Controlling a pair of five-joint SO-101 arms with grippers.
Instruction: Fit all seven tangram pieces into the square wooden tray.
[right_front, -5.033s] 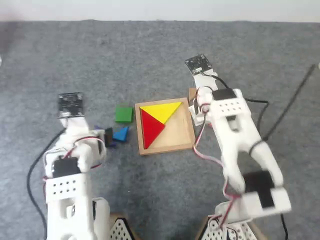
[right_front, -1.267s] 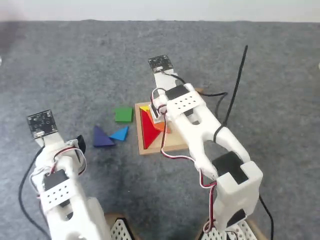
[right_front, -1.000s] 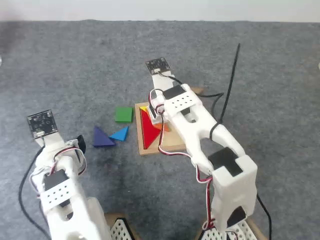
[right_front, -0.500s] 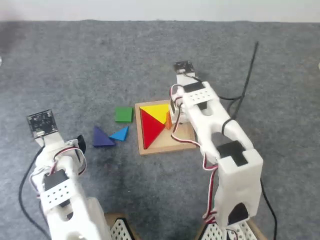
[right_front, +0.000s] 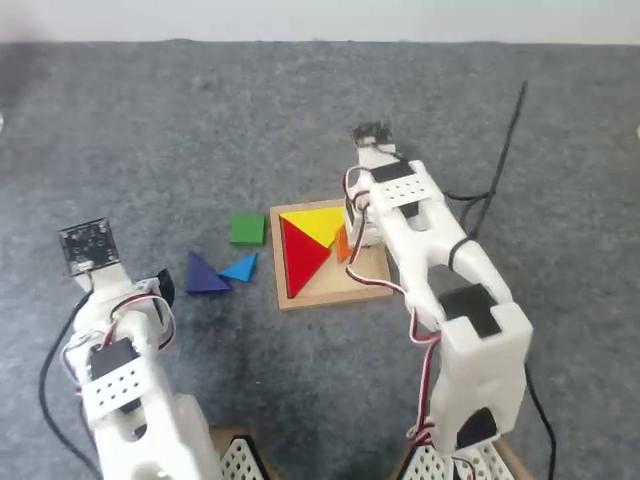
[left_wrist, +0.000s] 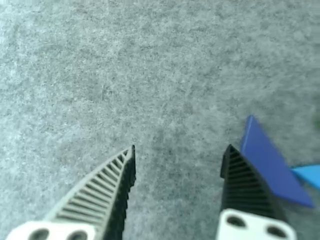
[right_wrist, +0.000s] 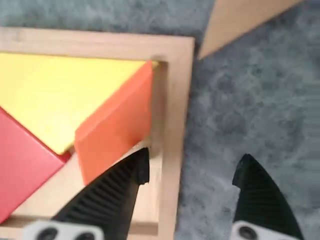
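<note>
**Operator:** What is nearest me?

**Spotter:** Your left gripper (left_wrist: 181, 148) hangs over bare carpet (right_front: 150, 120), its 2 ribbed fingers spread wide and holding nothing. The dark blue triangle (left_wrist: 270, 170) lies just beside 1 fingertip, not touching it. The light blue triangle (left_wrist: 307, 175) lies at the dark blue one's far corner. You have open carpet on every other side of that gripper.

**Operator:** And further out?

**Spotter:** The green square (right_front: 247, 229) lies alone just off the tray's left edge, apart from the 2 blue pieces. The tray (right_front: 330, 295) lies flat, with bare floor along its near edge. The red triangle (right_front: 303, 257) fills its left part, and the yellow triangle (right_front: 312, 222) lies along the far wall.

**Operator:** My right side?

**Spotter:** Your right gripper (right_wrist: 195, 156) is open and straddles the tray's right wall, 1 finger inside and 1 over carpet outside. The inner fingertip is right at the orange piece (right_wrist: 117, 135), which looks tipped up rather than flat, with 1 end in the far right corner against the yellow triangle. There is little room there. A tan wooden piece (right_wrist: 245, 20) lies beyond that corner, outside the tray. A black cable (right_front: 506, 145) crosses the carpet further right.
</note>
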